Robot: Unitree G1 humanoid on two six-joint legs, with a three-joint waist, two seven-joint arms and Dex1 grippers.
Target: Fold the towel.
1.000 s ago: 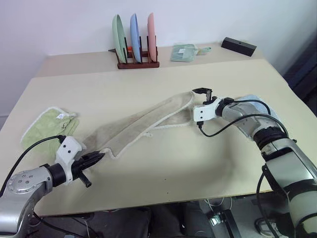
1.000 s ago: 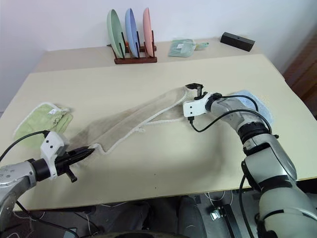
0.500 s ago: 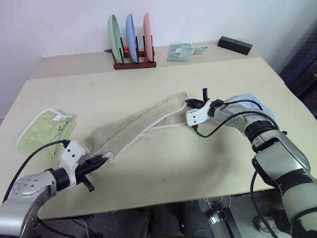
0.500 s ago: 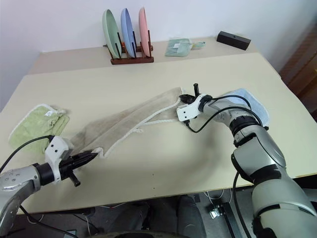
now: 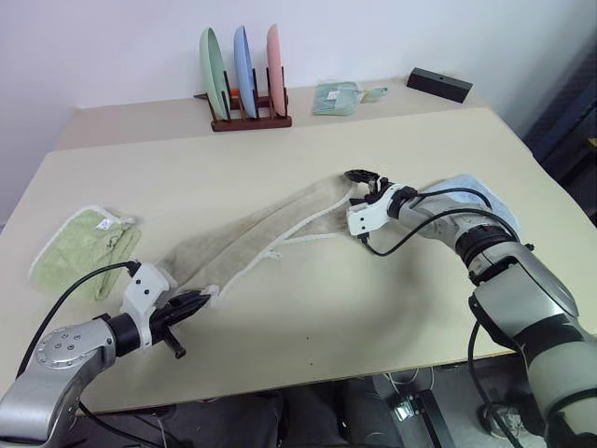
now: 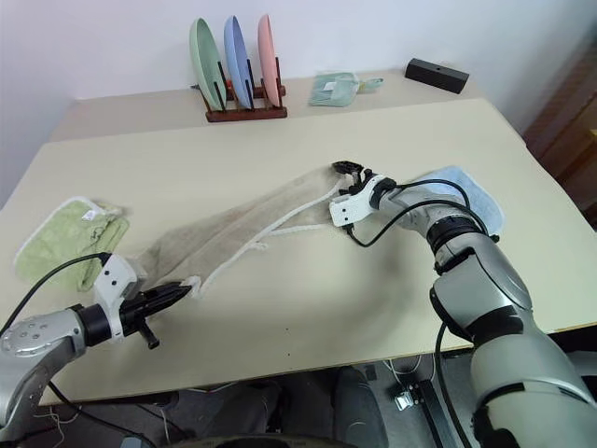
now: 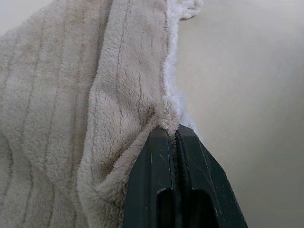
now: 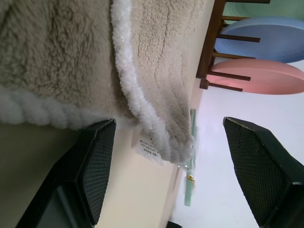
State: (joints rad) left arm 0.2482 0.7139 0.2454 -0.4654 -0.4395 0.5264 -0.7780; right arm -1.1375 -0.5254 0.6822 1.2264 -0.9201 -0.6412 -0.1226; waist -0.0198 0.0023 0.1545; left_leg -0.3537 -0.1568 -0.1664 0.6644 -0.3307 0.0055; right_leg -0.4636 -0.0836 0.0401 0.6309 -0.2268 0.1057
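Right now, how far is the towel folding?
Done: no fold shows yet; the towel lies stretched in a long diagonal strip on the table. In hand: the left gripper is shut on its near corner, and the right gripper stands open at the far end, a towel edge between its fingers. Left: grip that end, then fold.

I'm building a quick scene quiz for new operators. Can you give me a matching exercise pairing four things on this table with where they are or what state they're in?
Things:
1. beige towel
2. green cloth
3. left gripper
4. plate rack

Places or states:
A. at the table's far edge, holding three upright plates
B. shut on a towel corner
C. stretched in a long band between the two arms
D. lying near the table's left edge

Pairs: 1-C, 2-D, 3-B, 4-A
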